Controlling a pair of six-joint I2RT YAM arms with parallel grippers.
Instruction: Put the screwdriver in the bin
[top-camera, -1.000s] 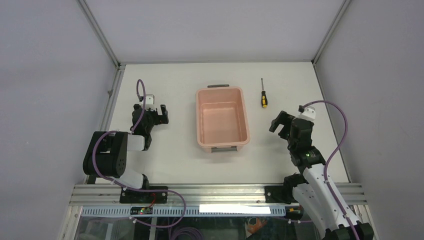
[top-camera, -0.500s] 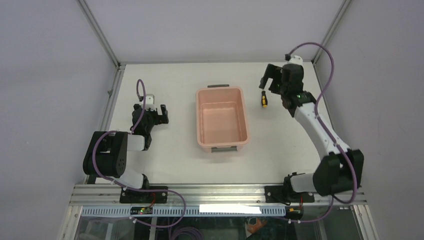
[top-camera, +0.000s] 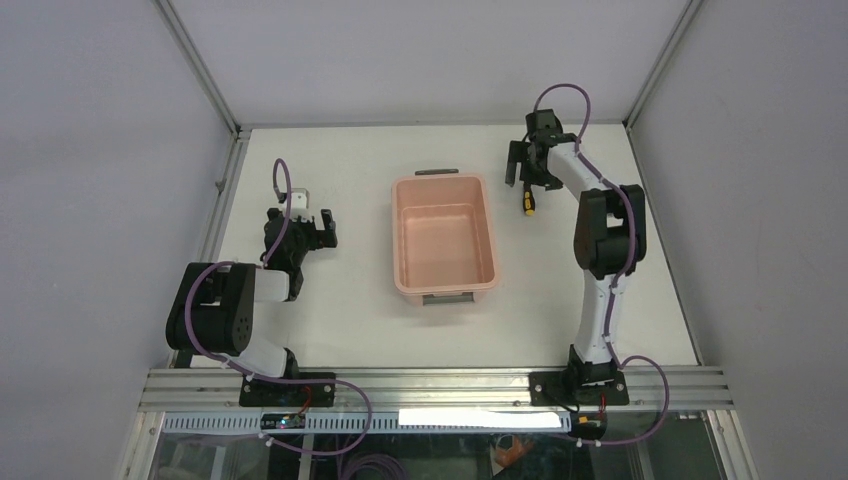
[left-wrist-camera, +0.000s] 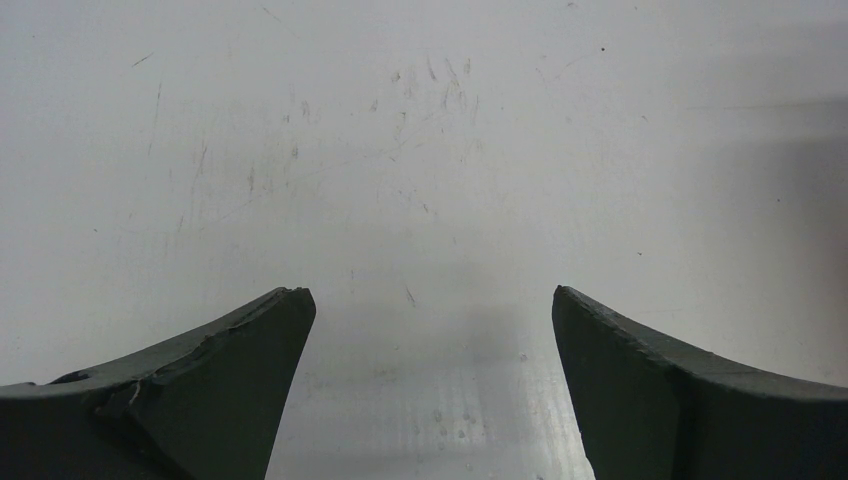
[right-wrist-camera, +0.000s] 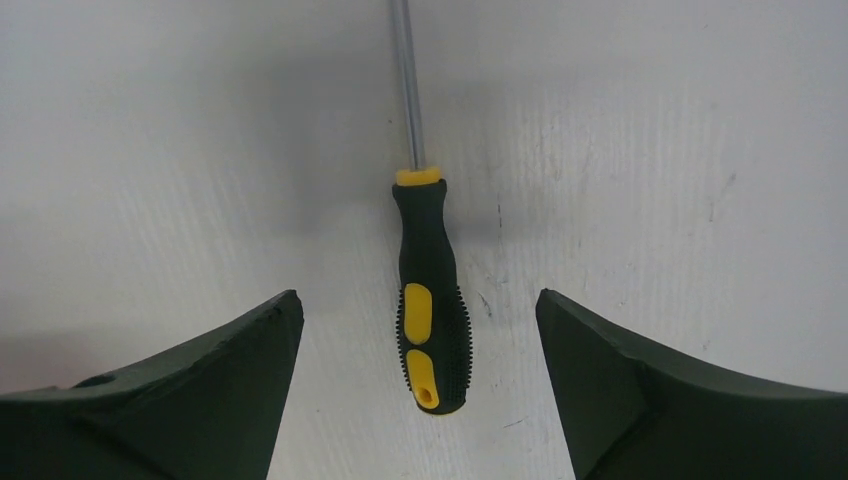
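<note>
The screwdriver (top-camera: 528, 203) lies on the white table to the right of the salmon-pink bin (top-camera: 445, 240), its shaft pointing to the far side. The bin is empty. My right gripper (top-camera: 526, 172) hangs over the screwdriver, open. In the right wrist view the yellow-and-black handle (right-wrist-camera: 432, 300) lies between the two fingers without touching either, and the gripper (right-wrist-camera: 418, 298) is open wide. My left gripper (top-camera: 318, 228) is open and empty over bare table left of the bin, as the left wrist view (left-wrist-camera: 430, 295) also shows.
The table's back edge and the frame posts (top-camera: 628, 122) stand just beyond the right gripper. The right arm (top-camera: 605, 240) stretches along the right side of the table. The bin's grey handles (top-camera: 437, 172) face far and near.
The right arm has reached from the near right to the far side and now hangs over the screwdriver. The left arm, bin and screwdriver have not moved.
</note>
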